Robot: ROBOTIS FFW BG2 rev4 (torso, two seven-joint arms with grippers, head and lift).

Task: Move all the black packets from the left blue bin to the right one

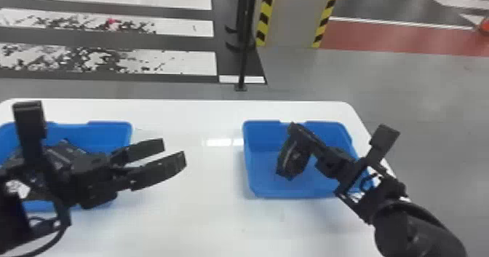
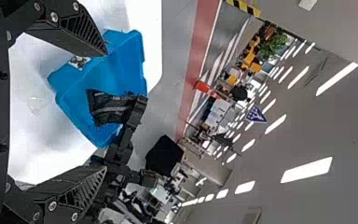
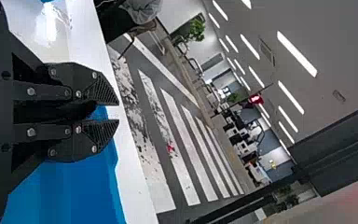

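Note:
My left gripper stands open over the table, right of the left blue bin, where black packets lie partly behind the arm. Above the right blue bin, my right gripper is shut on a black packet, which hangs over the bin's inside. In the left wrist view, the left gripper has its fingers wide apart; farther off are the held packet and the right bin. The right wrist view has the right gripper with its fingers nearly closed.
Both bins stand on a white table, with bare tabletop between them. Beyond the table's far edge, a thin black post rises from the floor, near yellow-and-black striped edging.

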